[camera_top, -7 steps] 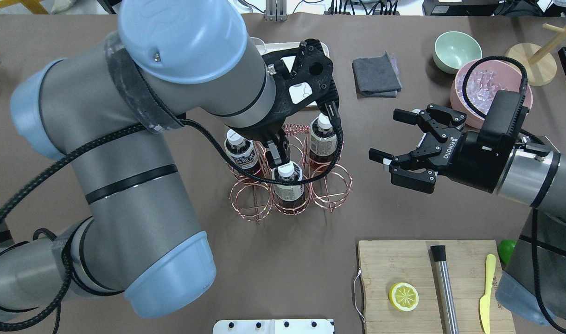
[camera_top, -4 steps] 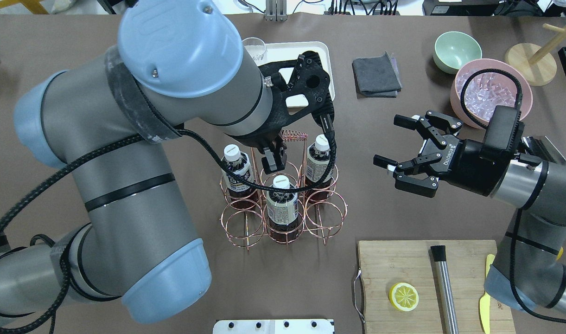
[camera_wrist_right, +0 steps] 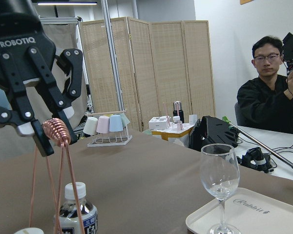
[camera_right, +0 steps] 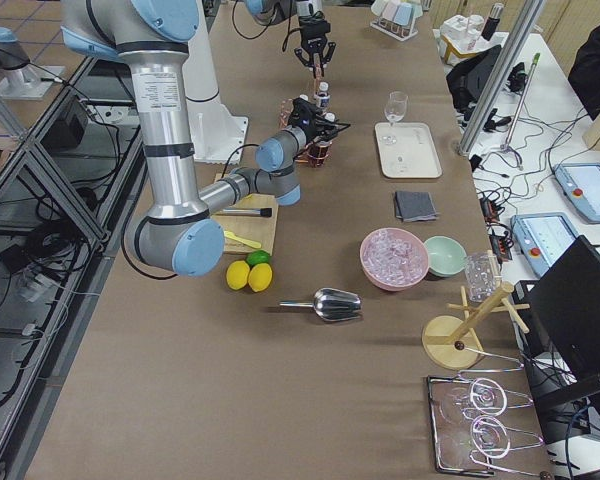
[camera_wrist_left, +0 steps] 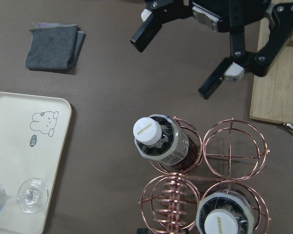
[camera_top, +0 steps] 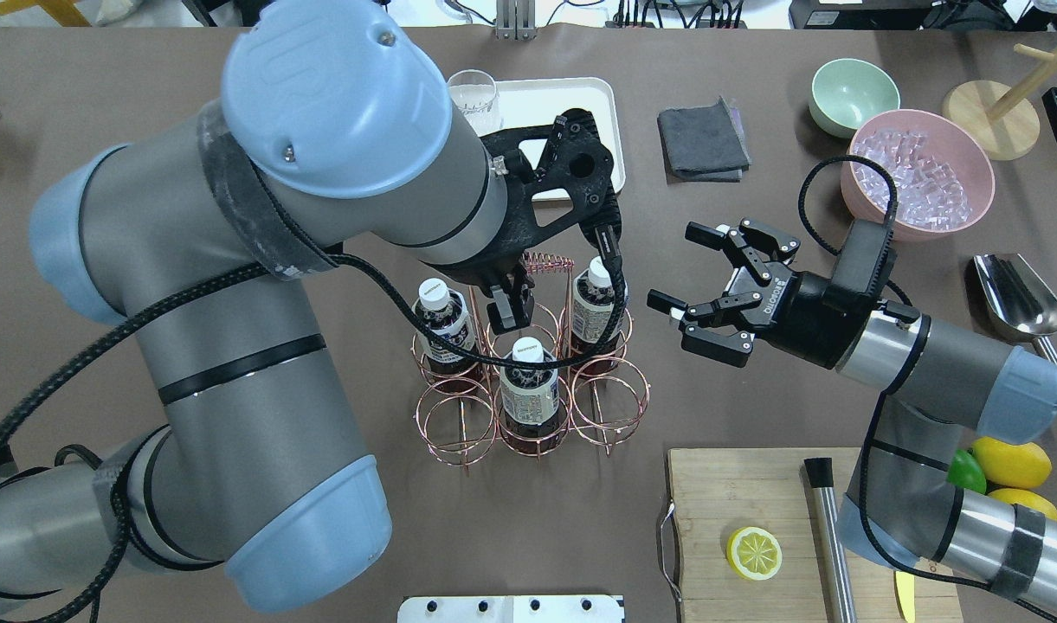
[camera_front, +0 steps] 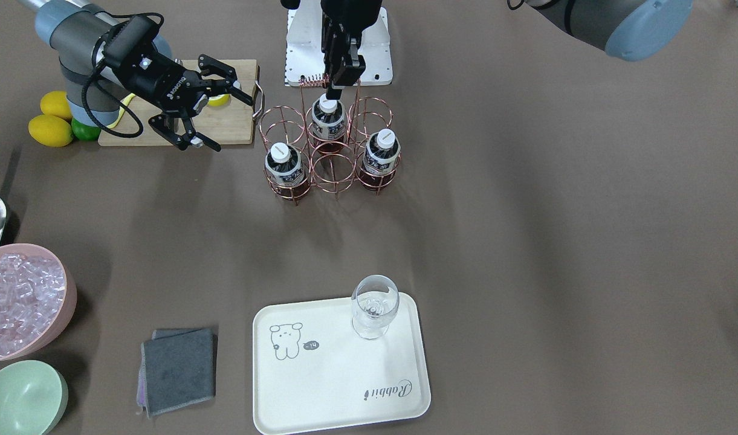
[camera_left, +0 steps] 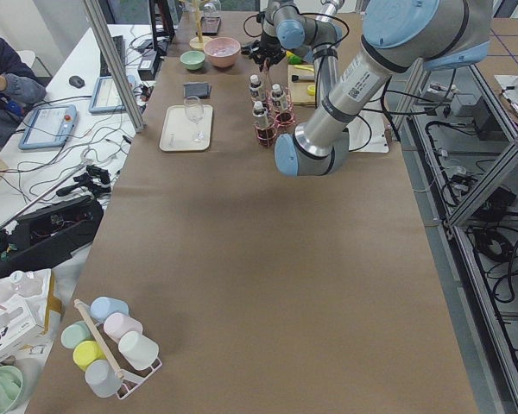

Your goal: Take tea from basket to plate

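Observation:
Three tea bottles stand in the copper wire basket (camera_top: 645, 389): one in the near middle ring (camera_top: 528, 389), two behind it (camera_top: 440, 316) (camera_top: 593, 298). They also show in the front view (camera_front: 327, 121). My left gripper (camera_top: 506, 316) points down over the basket and is shut on the coil of its wire handle. The right wrist view shows the fingertips (camera_wrist_right: 45, 145) at the coil. My right gripper (camera_top: 679, 266) is open and empty, level with the basket on its right, apart from it. The cream plate (camera_front: 344, 374) lies beyond the basket.
A stemmed glass (camera_front: 375, 311) stands on the plate's corner. A grey cloth (camera_top: 703, 138), mint bowl (camera_top: 853, 95), pink ice bowl (camera_top: 918, 173) and metal scoop (camera_top: 1017, 298) are at the right. A cutting board (camera_top: 753, 493) with a lemon slice lies near right.
The basket, tilted and raised a second ago, has come down toward the robot with the left gripper and now stands level. The right gripper has moved left, closer to the basket.

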